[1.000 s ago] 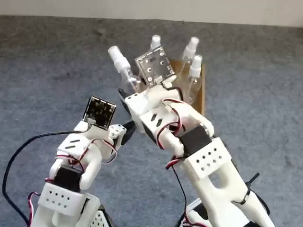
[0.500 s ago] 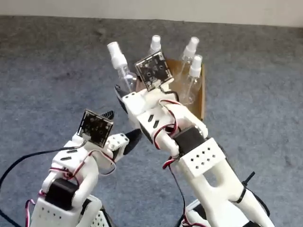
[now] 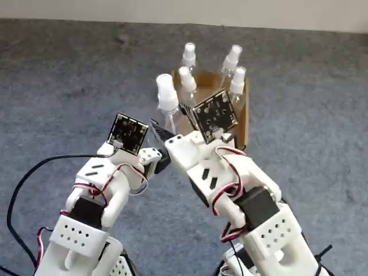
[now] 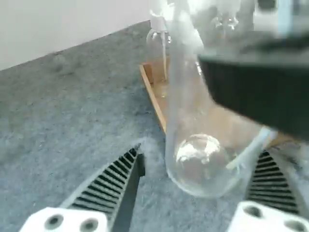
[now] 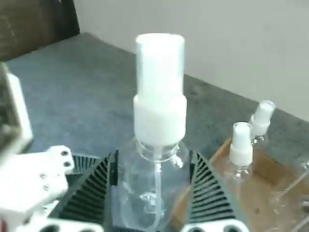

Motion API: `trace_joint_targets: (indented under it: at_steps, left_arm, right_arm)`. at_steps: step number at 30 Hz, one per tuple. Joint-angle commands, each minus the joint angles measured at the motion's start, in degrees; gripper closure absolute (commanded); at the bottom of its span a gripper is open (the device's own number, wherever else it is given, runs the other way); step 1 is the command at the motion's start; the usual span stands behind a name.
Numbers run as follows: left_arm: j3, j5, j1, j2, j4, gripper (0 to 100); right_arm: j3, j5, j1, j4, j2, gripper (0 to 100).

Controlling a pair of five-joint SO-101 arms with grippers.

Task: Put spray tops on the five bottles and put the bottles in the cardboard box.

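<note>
Since closest in, start with the left gripper (image 4: 199,162): jaws spread wide, one to either side of the rounded base of the bottle (image 4: 193,145), not closed on it. Cannot tell from the left wrist view whether touching the clear wall or just beside it.

Just beyond, find the right gripper (image 5: 150,166) pinching that same bottle across its clear body, right below the shoulder, upright, with the white spray top (image 5: 160,87) seated and the dip tube (image 5: 155,193) hanging down inside. Holds it off the grey tabletop (image 3: 69,75), at the near left corner of the cardboard box (image 3: 247,118); cannot tell whether over the box or just short of it.

Looks empty, so judge it light. Looks like thin clear plastic, so expect it stiff enough to pinch yet smooth, round and slippery, liable to swivel or squirt out from ribbed jaws if squeezed off centre. Better to grip across the widest part of the body, as here, and not by the spray top, likely to twist or pull loose.

Farther off, inside the box, count four more bottles (image 3: 237,86), standing close together with tops on. Expect a tight fit for the fifth, with tall neighbours easy to knock over.
</note>
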Motion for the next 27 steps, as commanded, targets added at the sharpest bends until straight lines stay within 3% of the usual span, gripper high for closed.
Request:
trace_joint_targets:
  at_steps: [1,7,15,21,27]
  left_arm:
    - [-1.4,-0.3,-1.2,0.2,-1.5,73]
    - [-1.5,-0.3,-2.0,0.1,0.7,73]
    - [-0.6,0.3,-10.3,-5.1,2.0,90]
    - [3.9,3.4,-12.4,-15.8,2.1,91]
    - [7.3,3.5,-12.2,-24.0,2.2,91]
  right_arm:
    - [4.5,2.9,4.3,-9.3,-1.5,99.5]
    - [8.5,3.4,10.9,-16.0,2.9,99.5]
    - [4.8,3.4,13.0,-21.4,15.1,99.5]
    - [4.4,3.3,12.7,-30.5,21.1,99.5]
    - [4.4,3.2,12.4,-31.5,27.3,99.5]
